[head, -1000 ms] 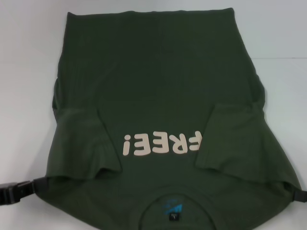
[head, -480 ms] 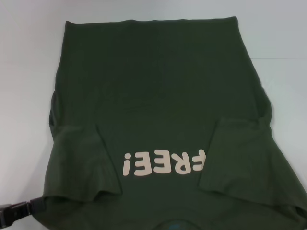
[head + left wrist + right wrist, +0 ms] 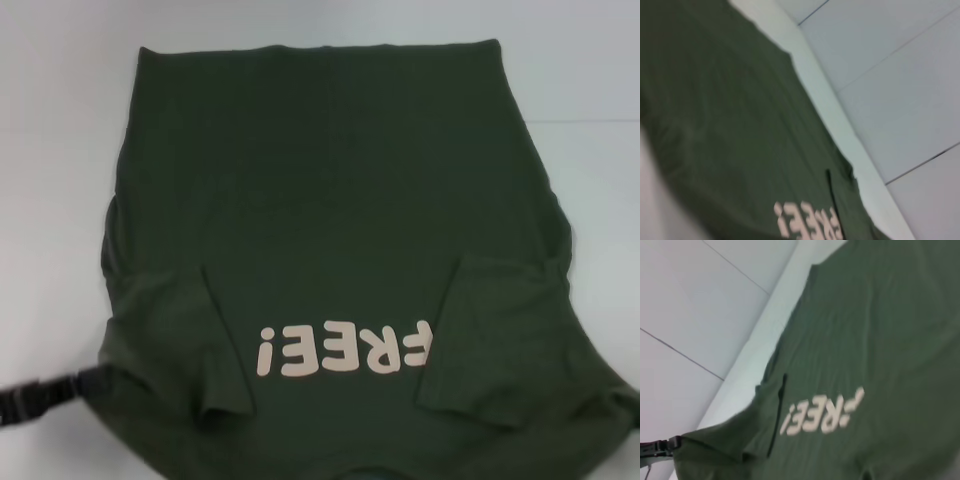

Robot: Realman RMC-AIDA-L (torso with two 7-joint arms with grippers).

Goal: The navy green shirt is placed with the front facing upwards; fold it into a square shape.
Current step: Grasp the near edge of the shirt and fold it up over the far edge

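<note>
The navy green shirt (image 3: pixel 330 230) lay spread front-up on the white worktop (image 3: pixel 60 150), its cream "FREE!" lettering (image 3: pixel 345 348) reading upside down from my head camera. Both short sleeves were folded inward over the body, one sleeve (image 3: pixel 175 335) on my left side and the other sleeve (image 3: pixel 500 340) on my right, each flanking the lettering. The hem ran straight across the far end, well away from both of my pincers.

My left pincer (image 3: pixel 45 393) sat low at the near left corner of the shirt, its dark tip meeting the cloth's edge just beside the left sleeve. It looked clamped on the shoulder fabric, though the fingers were buried in the fabric and I cannot tell for certain. The same pincer appeared far off in my right wrist view (image 3: pixel 660 445), touching the shirt's corner.

My right pincer was out of the head view; only a puckered bunch of cloth (image 3: pixel 615 395) showed at the near right corner, so I cannot tell how its fingers stood.

From my left wrist camera the shirt (image 3: pixel 730 125) filled most of the view, with the lettering (image 3: pixel 807 220) near one edge and pale floor tiles (image 3: pixel 900 75) beyond the worktop edge.
</note>
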